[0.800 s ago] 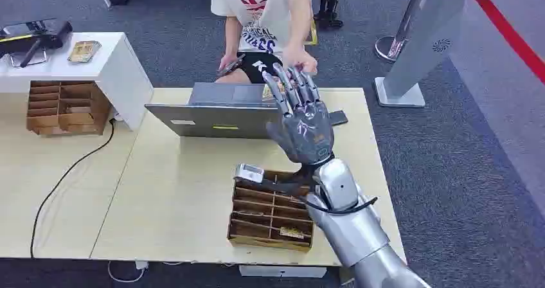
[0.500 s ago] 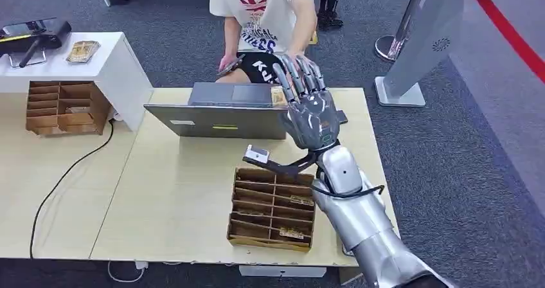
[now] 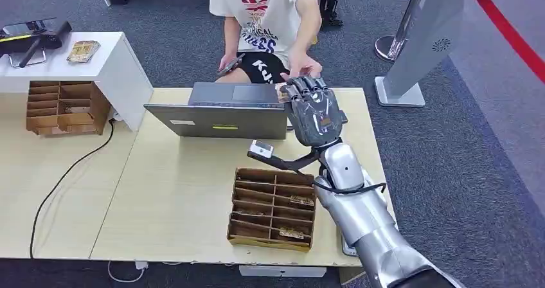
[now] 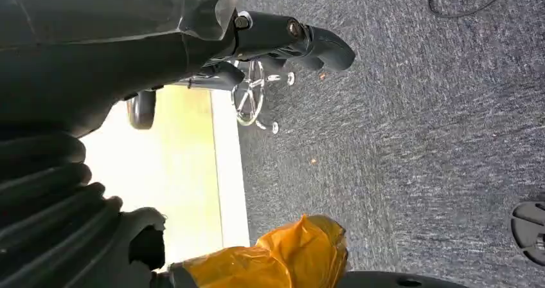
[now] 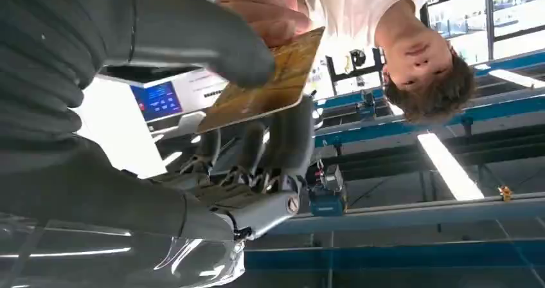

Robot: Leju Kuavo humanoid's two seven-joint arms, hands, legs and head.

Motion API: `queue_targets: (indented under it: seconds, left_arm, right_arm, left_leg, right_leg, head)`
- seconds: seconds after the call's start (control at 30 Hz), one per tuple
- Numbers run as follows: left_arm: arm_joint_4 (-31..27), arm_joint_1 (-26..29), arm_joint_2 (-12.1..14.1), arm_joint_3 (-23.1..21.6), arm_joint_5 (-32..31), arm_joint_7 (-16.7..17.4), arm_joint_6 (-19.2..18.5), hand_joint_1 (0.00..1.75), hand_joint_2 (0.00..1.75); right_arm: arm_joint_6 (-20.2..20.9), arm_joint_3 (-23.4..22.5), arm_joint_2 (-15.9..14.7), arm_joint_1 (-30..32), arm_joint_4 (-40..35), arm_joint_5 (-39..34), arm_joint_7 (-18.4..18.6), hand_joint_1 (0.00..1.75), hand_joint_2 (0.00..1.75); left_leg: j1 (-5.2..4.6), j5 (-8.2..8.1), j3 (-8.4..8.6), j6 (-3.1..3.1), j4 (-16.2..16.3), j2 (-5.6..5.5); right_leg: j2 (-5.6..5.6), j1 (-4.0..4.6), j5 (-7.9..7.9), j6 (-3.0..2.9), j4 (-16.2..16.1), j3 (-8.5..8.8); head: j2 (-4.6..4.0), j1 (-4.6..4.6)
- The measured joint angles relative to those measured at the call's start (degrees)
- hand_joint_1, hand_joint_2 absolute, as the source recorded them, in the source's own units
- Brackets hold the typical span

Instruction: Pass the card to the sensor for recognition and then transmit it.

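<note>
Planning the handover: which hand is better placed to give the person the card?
Right. The right hand already holds the card, raised over the table's far edge, and the person's hand is touching the card. The left hand hangs low above the floor.

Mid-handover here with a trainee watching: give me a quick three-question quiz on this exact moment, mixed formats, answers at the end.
1. True or false: the right hand holds the card between thumb and fingers.
2. Multiple choice: who else touches the card? A) nobody B) the person's hand C) the robot's left hand
3. Fill in: the wooden divider tray on the table lies nearer the robot than the ______.

Key
1. True: the right wrist view shows the thumb over the card and fingers beneath it.
2. B: the person's fingers pinch its far edge.
3. Laptop.
</note>
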Motion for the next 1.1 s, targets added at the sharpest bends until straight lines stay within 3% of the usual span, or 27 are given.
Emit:
queue_targets:
  seconds: [0.8, 0.9, 1.0, 1.1]
  left_arm:
    - [0.00, 0.00, 0.09, -0.77, 0.48, 0.46, 0.11, 0.00, 1.75]
    - [0.00, 0.01, 0.07, -0.77, 1.18, 0.46, 0.35, 0.00, 1.75]
    - [0.00, 0.00, -0.09, -0.74, 2.63, 0.46, 0.98, 0.00, 1.75]
    - [0.00, 0.08, -0.33, -0.74, 4.18, 0.37, 1.95, 0.00, 1.75]
  right_arm:
    - [0.00, -1.58, -0.17, 0.31, 0.87, -2.74, -1.66, 1.75, 1.75]
    - [0.00, -2.65, 0.11, 0.58, 0.98, -9.39, -4.64, 1.75, 1.75]
    - [1.16, -3.26, 0.79, 1.43, 0.65, -24.22, -8.44, 1.75, 1.75]
    - [8.63, -3.26, 1.01, 4.63, -5.33, -41.20, -9.57, 1.75, 1.75]
  left_leg:
    - [0.00, 0.00, 0.00, 0.00, 0.00, 0.00]
    - [0.00, 0.00, -0.01, 0.00, 0.00, 0.00]
    - [0.00, 0.00, 0.00, 0.00, 0.00, -0.01]
    - [0.00, -0.01, -0.01, 0.00, 0.00, -0.02]
  right_leg:
    - [0.00, 0.00, 0.00, 0.00, 0.00, 0.00]
    - [0.00, 0.00, 0.00, 0.00, 0.00, 0.00]
    - [-0.01, 0.00, 0.00, 0.00, 0.00, 0.00]
    - [-0.02, 0.00, -0.01, 0.00, 0.00, 0.00]
  head:
    - [0.00, 0.00]
    - [0.00, 0.00]
    - [0.00, 0.00]
    - [0.00, 0.00]
